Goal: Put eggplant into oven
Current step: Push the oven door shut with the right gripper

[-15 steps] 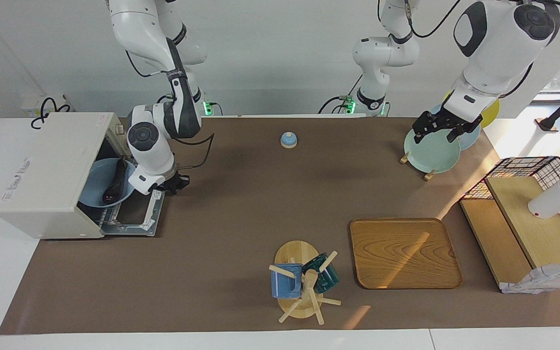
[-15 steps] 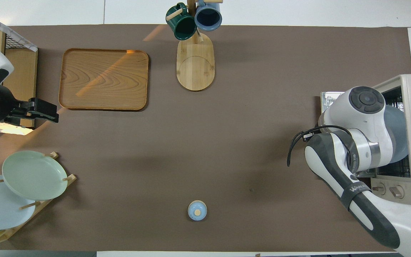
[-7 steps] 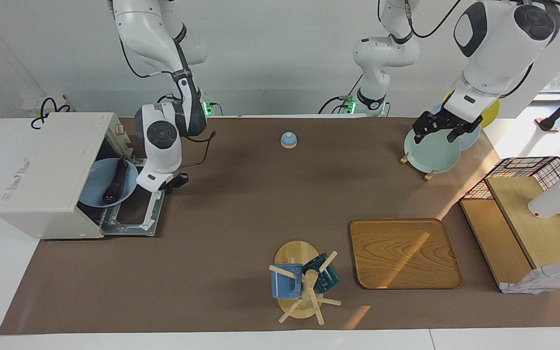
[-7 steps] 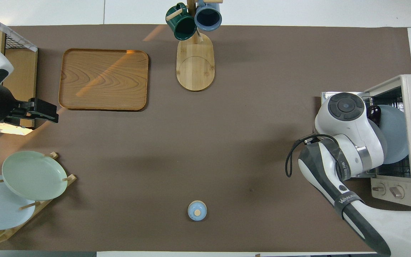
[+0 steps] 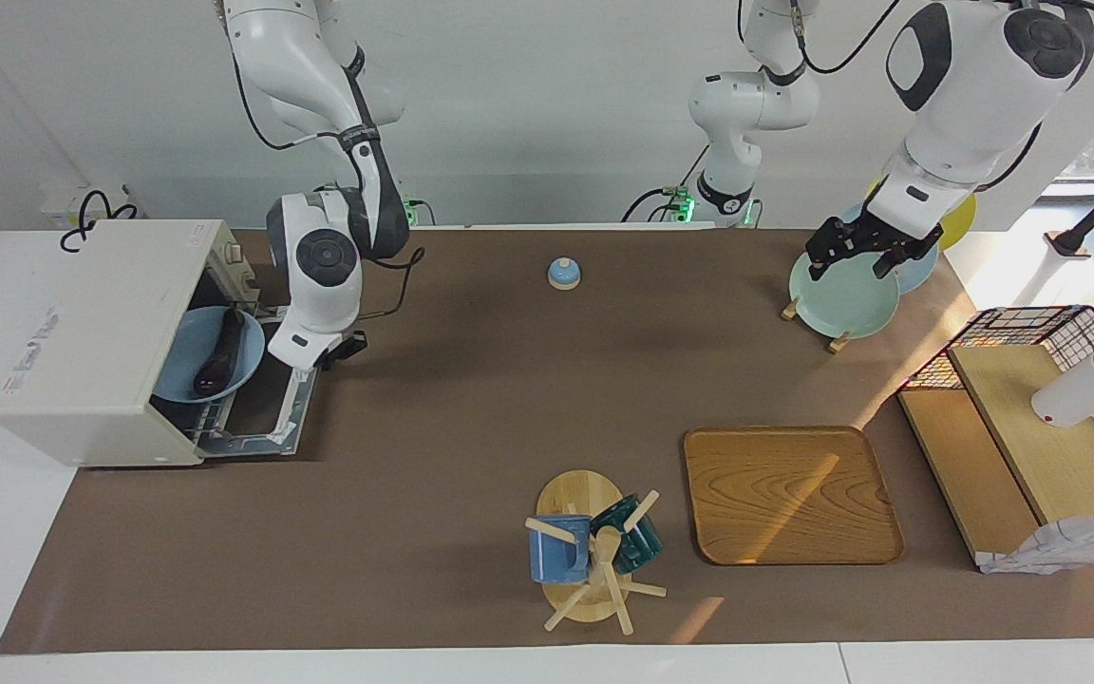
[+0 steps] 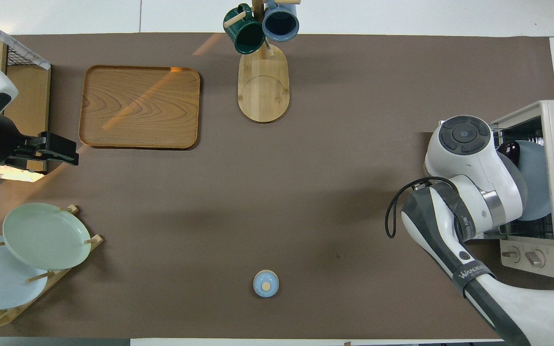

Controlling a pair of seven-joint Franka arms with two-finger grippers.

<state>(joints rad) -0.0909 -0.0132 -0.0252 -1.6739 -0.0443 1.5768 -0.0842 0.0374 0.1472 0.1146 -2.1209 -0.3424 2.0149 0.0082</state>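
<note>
The eggplant (image 5: 217, 353) is lying on a blue plate (image 5: 177, 375) that is sitting on the rack inside the oven (image 5: 96, 337), at the right arm's end of the table (image 5: 471, 427), so the main job is looking done to me. The oven door (image 5: 267, 408) is hanging open and flat on the table, and it seems closing it is all that could be left. The right gripper (image 5: 346, 348) is hovering clenched and empty just over the nearer edge of that door. The left gripper (image 5: 851, 249) is waiting with its jaws spread high above the table beside the green plate (image 5: 841, 299) in the rack, holding nothing.
</note>
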